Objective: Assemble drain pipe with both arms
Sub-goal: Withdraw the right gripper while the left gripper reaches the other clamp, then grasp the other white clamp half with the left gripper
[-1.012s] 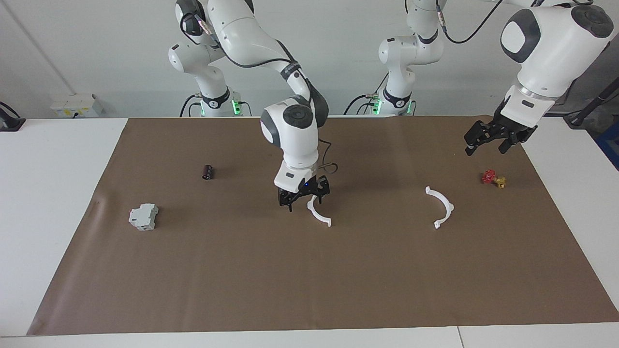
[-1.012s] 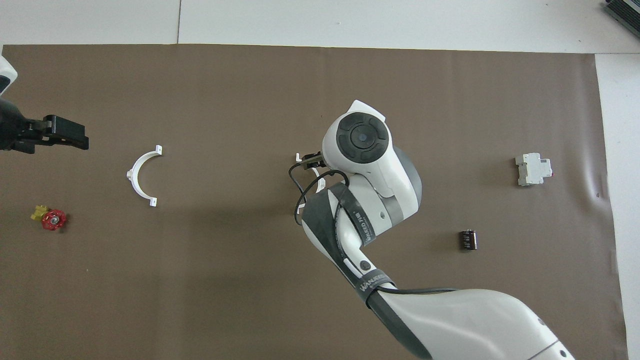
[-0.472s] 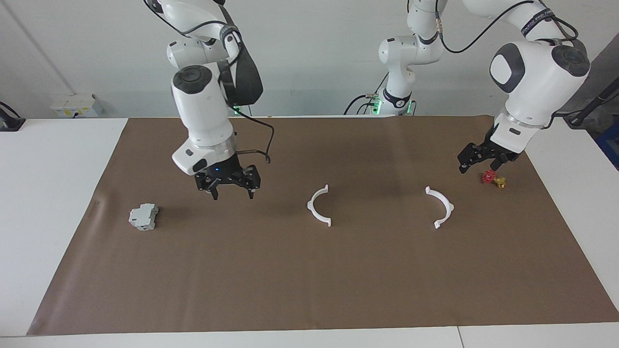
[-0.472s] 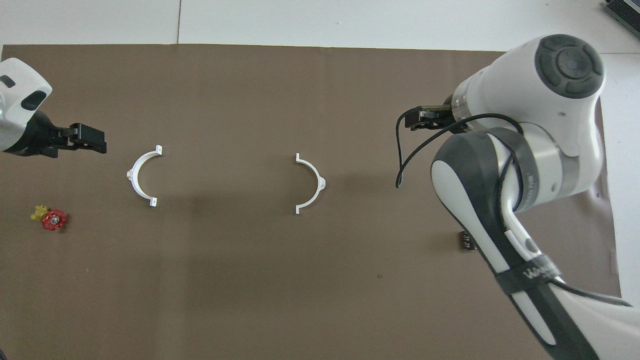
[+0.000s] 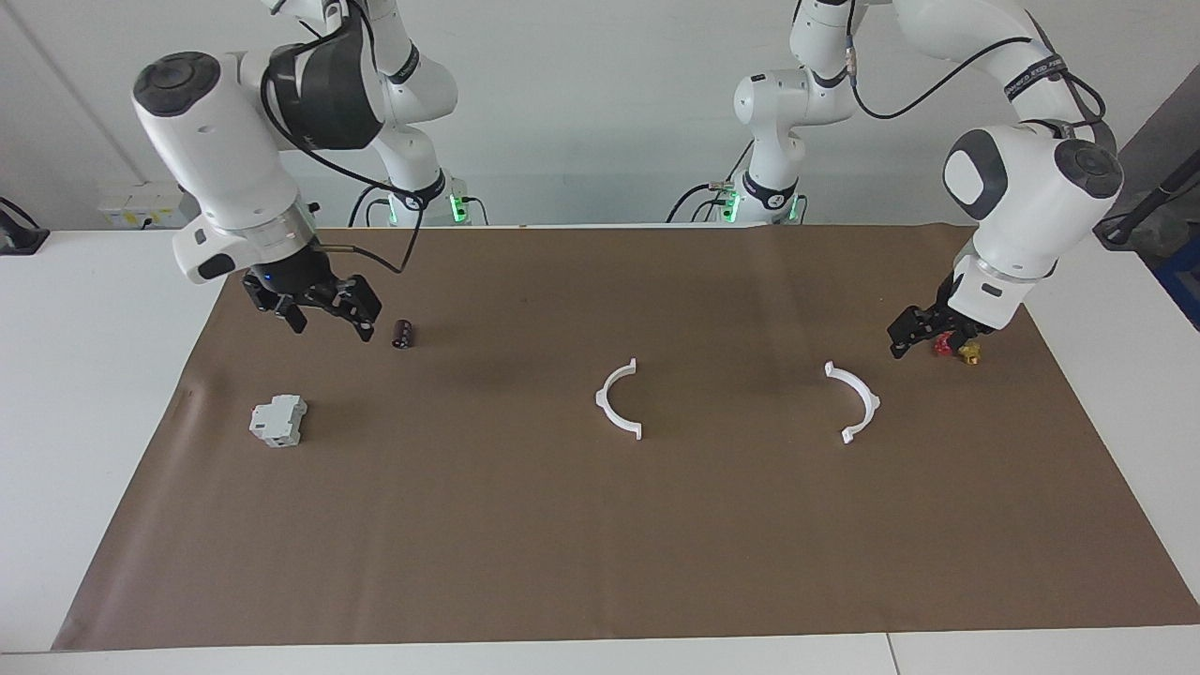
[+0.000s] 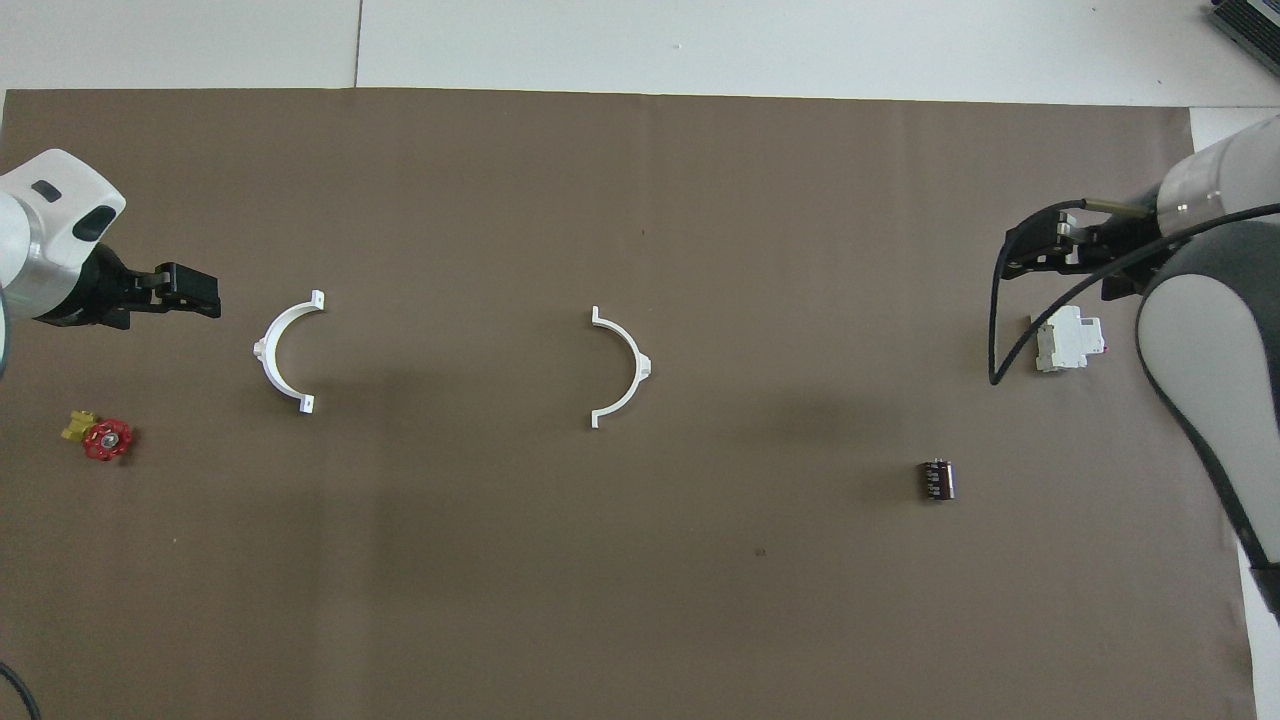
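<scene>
The drain pipe is lying in two separate white half-rings on the brown mat (image 5: 600, 525), and we are placing everything else against the half-ring at the mat's middle (image 5: 619, 398), which we are calling the middle half-ring. Going from the robots outward, we are first seeing the small dark cylinder (image 5: 402, 333), nearer to the robots than the middle half-ring and toward the right arm's end of the table. Our right gripper (image 5: 319, 314) is hanging in the air well apart from that cylinder, over the mat at the right arm's end, its fingers standing apart and holding nothing. The red and yellow valve (image 5: 956, 348) is also lying nearer to the robots than the middle half-ring, well apart from it at the left arm's end. Our left gripper (image 5: 923, 330) is hovering in the air well apart from that valve, fingers spread and empty, not touching either half-ring. The second half-ring (image 5: 855, 401) is lying level with the middle half-ring, toward the left arm's end, well apart from it, the two curves bowing outward away from each other. The grey-white blocky box (image 5: 277, 420) is sitting slightly farther from the robots than the middle half-ring, at the right arm's end.
</scene>
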Robot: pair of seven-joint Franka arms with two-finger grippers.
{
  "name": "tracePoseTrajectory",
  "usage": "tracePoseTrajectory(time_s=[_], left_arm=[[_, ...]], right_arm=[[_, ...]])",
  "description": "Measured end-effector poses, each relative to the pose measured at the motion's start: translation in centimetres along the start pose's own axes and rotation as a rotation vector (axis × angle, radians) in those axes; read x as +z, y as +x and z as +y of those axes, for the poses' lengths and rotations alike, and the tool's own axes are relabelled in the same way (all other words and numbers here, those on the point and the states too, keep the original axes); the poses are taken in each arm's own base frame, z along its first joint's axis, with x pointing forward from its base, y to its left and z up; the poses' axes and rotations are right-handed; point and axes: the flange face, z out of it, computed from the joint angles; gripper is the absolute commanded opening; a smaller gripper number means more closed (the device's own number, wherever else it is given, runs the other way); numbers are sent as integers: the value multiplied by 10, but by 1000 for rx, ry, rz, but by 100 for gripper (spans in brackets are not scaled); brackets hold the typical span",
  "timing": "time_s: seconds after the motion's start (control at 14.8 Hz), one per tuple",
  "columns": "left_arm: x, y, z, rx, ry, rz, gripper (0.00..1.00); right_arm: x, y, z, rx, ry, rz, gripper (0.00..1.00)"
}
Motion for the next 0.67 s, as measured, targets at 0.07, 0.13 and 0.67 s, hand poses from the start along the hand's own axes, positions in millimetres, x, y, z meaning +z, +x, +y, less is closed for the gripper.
tracePoseTrajectory(time_s=[0.07, 0.13, 0.67], left_arm=[[5, 1, 0, -1, 0, 2, 100], [12, 3, -1, -2, 1, 2, 100], [100, 19, -7, -19, 7, 14, 100]], right_arm=[[-6, -1, 17, -3, 0, -8, 100], [-13, -3, 33, -14, 2, -11, 100], [-68, -40, 66, -83, -32, -10, 100]])
